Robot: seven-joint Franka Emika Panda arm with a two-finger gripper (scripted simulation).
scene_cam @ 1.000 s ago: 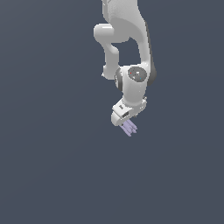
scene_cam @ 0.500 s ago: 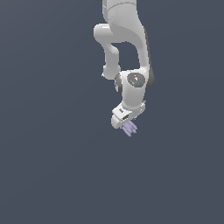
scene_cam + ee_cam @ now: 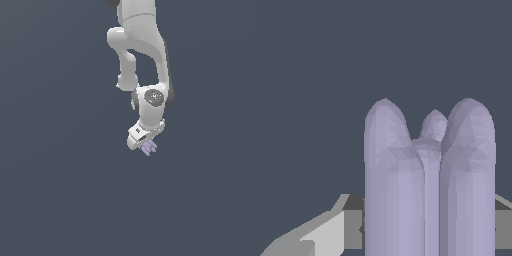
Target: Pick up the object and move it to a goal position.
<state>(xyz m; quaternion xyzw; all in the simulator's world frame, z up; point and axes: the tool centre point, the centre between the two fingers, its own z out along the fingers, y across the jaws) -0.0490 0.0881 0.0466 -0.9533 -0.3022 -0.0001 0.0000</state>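
Observation:
The object [image 3: 148, 147] is a small pale lavender lump of several rounded rod-like lobes. In the exterior view it sticks out below the white gripper [image 3: 145, 143] at the end of the arm, resting on the grey ground. In the wrist view the object [image 3: 426, 185] fills the near field, lobes pointing away from the camera, with the grey-white fingers [image 3: 331, 232] on either side of it. The gripper is open around the object.
The white arm [image 3: 142, 55] reaches down from the top of the exterior view. A flat dark grey-blue surface [image 3: 60, 190] lies all around. No other object shows.
The arm's wrist has shifted slightly, and the gripper has come down over the object, which has stayed at about the same place in the exterior view.

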